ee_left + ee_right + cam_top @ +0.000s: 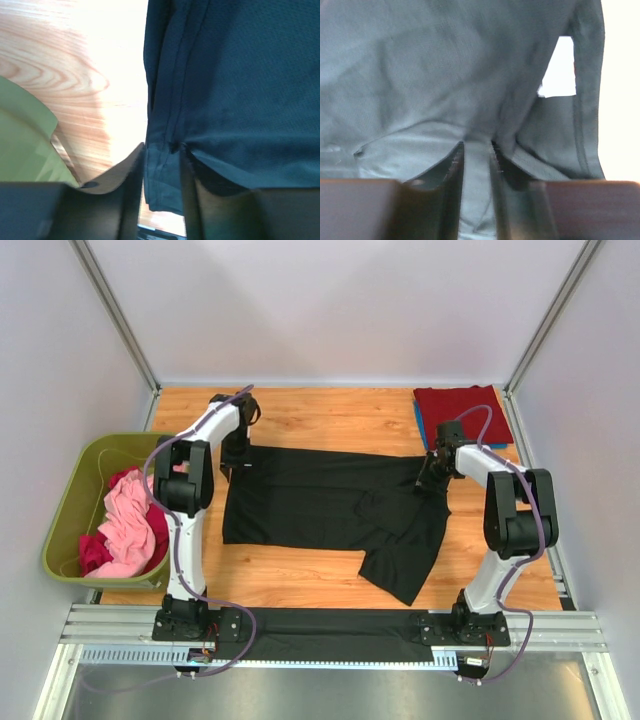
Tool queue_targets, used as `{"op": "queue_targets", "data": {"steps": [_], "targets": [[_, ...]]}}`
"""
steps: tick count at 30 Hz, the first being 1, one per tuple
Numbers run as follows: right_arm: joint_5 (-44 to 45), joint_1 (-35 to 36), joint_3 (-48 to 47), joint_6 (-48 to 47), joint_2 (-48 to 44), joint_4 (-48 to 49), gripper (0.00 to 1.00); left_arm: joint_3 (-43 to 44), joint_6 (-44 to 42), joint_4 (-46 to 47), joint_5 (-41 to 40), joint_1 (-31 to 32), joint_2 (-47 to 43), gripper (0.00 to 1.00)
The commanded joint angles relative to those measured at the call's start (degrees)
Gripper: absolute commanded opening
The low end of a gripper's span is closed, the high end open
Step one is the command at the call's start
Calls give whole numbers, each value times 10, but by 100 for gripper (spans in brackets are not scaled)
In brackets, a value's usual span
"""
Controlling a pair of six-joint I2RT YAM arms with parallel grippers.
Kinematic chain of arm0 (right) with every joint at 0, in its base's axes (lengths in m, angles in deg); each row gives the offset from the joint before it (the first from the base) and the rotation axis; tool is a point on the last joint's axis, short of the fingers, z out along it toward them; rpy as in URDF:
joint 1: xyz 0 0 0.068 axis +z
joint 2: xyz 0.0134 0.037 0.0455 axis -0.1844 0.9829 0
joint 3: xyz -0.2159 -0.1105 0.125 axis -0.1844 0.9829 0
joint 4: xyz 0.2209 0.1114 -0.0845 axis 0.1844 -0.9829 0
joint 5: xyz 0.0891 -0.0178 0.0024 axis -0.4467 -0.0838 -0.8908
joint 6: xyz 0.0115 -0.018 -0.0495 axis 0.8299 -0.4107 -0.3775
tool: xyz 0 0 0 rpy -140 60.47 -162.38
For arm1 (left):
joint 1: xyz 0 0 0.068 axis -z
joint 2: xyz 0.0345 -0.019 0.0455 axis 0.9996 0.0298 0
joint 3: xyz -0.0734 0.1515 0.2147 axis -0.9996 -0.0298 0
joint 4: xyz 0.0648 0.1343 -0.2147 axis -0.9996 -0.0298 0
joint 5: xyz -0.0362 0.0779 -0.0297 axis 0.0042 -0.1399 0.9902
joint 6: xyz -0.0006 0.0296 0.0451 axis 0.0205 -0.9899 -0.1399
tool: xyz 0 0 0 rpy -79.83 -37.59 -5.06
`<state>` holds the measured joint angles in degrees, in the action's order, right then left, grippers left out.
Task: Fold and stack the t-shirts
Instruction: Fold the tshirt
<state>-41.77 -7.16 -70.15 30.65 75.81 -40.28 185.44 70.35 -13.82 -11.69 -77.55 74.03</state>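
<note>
1. Top view: a black t-shirt [320, 502] lies spread out, slightly rumpled, across the middle of the wooden table [330, 410], with one part trailing toward the near edge.
2. Left wrist: the left gripper [161, 150] has part-open jaws straddling the shirt's stitched hem; I cannot tell if it grips.
3. Right wrist: the right gripper [476, 145] has narrow jaws parted over a fold of fine-knit cloth.

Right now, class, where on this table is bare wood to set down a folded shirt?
Far strip of table between black t-shirt and back wall; near-left strip along the front edge. Crowded: red shirt stack far right, bin left.
</note>
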Motion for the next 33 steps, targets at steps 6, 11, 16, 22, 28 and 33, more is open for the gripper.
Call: {"op": "queue_targets", "data": {"steps": [6, 11, 16, 22, 28, 33], "targets": [[44, 5, -43, 85, -111, -179, 40, -18, 5, -6, 24, 13, -135, 45], [99, 16, -10, 159, -201, -315, 45, -120, 12, 40, 50, 32, -223, 47], [88, 84, 88, 252, -309, -380, 44, -215, 25, 84, 144, 59, -311, 47], [30, 258, 247, 469, -408, -342, 43, -335, 33, 116, 207, 75, -384, 48], [48, 404, 304, 627, -411, -314, 43, -366, 18, 109, 205, 75, -419, 48], [79, 435, 339, 701, -424, -250, 43, -387, 14, 110, 224, 75, -440, 48]]}}
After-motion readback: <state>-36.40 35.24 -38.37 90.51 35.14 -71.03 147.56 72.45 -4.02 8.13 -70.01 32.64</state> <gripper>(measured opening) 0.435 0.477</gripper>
